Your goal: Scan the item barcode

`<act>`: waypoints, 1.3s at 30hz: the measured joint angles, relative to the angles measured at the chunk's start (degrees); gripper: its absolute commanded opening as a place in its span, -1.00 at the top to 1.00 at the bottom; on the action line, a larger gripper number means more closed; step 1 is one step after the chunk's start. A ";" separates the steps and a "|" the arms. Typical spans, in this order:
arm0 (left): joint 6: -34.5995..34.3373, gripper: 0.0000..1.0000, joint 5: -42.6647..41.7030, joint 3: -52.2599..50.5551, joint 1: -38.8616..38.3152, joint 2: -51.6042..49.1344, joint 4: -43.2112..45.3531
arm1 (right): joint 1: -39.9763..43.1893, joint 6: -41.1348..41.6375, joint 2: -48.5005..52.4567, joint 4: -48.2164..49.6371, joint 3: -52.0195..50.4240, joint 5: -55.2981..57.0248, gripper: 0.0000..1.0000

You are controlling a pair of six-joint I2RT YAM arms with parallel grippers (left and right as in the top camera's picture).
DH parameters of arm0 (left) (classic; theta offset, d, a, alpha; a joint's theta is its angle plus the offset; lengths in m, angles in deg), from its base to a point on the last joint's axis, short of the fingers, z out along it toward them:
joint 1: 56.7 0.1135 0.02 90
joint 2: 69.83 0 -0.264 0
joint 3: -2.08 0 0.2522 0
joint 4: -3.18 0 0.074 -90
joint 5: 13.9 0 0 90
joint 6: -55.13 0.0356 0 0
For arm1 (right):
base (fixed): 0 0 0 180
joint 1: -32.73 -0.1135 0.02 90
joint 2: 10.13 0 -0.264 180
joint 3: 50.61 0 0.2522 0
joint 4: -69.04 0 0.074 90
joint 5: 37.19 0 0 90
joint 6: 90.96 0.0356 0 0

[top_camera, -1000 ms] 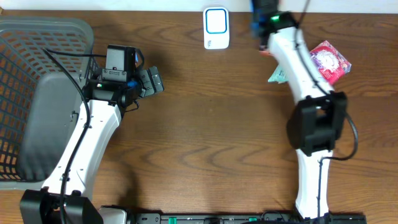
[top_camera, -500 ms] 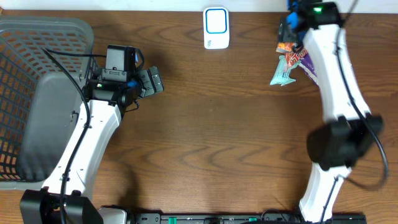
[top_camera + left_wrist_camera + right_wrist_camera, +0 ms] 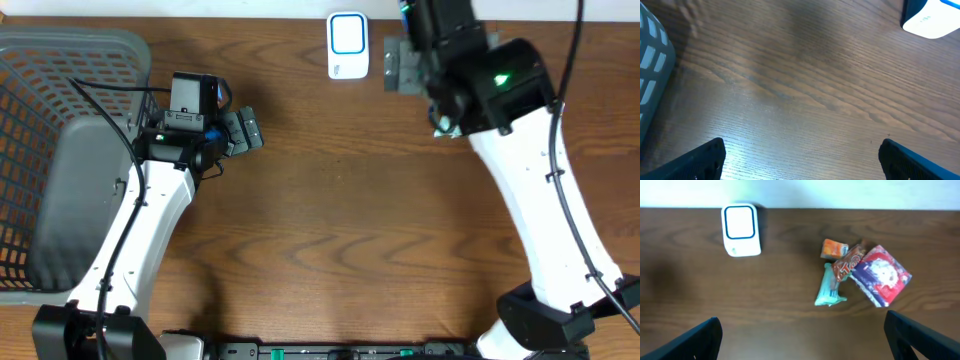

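On the worktop (image 3: 330, 220), a dark brown wood-grain surface with a soft sheen, a white scanner (image 3: 348, 45) with a blue-outlined face stands at the far edge, near the centre. A pale strip of wall (image 3: 840, 192) runs behind that edge in the right wrist view. A grey mesh basket (image 3: 40, 50) occupies the far left corner, and its wall shows at the left border of the left wrist view. The items to be scanned lie on the wood as a small cluster to the right of the scanner and well apart from it: an orange packet (image 3: 834, 248), a teal packet (image 3: 829, 291), a brown-and-orange bar (image 3: 850, 265) and a red packet with a white-and-purple face (image 3: 881, 275), overlapping or touching one another. From overhead the right arm (image 3: 520, 180) covers the cluster; a teal sliver beside the arm is probably part of it, though the view is too poor to confirm. The left fingers (image 3: 705, 160) stand wide apart over bare wood, just right of the basket, gripping no object. The right fingers (image 3: 695, 340) are likewise wide apart, raised above the worktop, with the scanner and the cluster both in their camera's view.
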 measured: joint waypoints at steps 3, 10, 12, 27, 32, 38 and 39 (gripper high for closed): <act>0.00 -0.96 0.00 0.00 0.00 0.00 0.07 | -2.56 0.02 -0.83 -4.87 -0.11 3.98 -0.98; 0.00 -0.96 0.02 0.00 0.00 0.00 0.00 | -2.99 1.20 -15.23 -15.28 -0.46 5.53 -0.99; 0.00 -0.96 0.00 0.00 0.00 0.00 0.00 | -3.17 2.10 -21.24 -20.11 -0.39 4.74 -0.99; 0.00 -0.96 0.00 0.00 0.00 0.00 0.02 | -3.28 8.44 -50.21 -22.29 -11.54 -15.76 -0.99; 0.00 -0.96 0.00 0.00 0.00 0.00 0.02 | -3.30 8.48 -50.18 -22.25 -12.92 -18.86 -0.99; 0.00 -0.96 0.00 0.00 0.00 0.00 0.02 | -3.30 4.39 -50.25 -20.85 -18.95 -18.45 -0.99; 0.00 -0.96 0.00 0.00 0.00 0.00 0.00 | -3.28 3.30 -50.21 -19.89 -20.72 -18.40 -0.98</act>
